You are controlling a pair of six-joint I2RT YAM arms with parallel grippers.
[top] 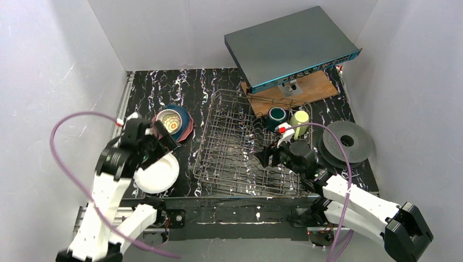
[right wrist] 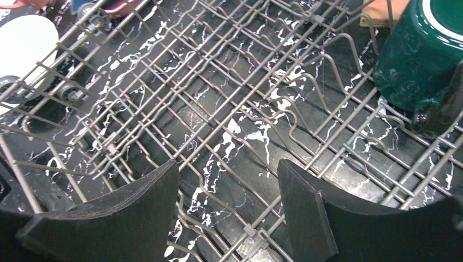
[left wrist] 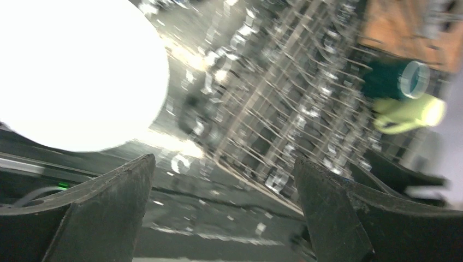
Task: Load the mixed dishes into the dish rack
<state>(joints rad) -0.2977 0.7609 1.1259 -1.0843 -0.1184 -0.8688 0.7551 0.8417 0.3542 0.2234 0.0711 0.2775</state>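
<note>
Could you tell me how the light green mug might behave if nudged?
The light green mug seems to stand upside down, so it may tip or slide, though the dish rack wires probably check it. It looks glazed: likely rigid, slippery.

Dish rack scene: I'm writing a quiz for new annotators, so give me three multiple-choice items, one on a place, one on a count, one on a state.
1. Where is the dark teal mug?
A outside the dish rack, on its left
B in the rack's far right corner
C in the rack's near left corner

2. How many mugs are in the rack?
A none
B four
C two

3. How is the right gripper?
A open and empty
B shut on a mug
C shut on a rack wire

Answers:
1 B, the top view shows it inside the wires of the far right corner.
2 C, only the dark teal mug and the light green mug sit there.
3 A, its fingers stand apart with only rack wires below.
</note>
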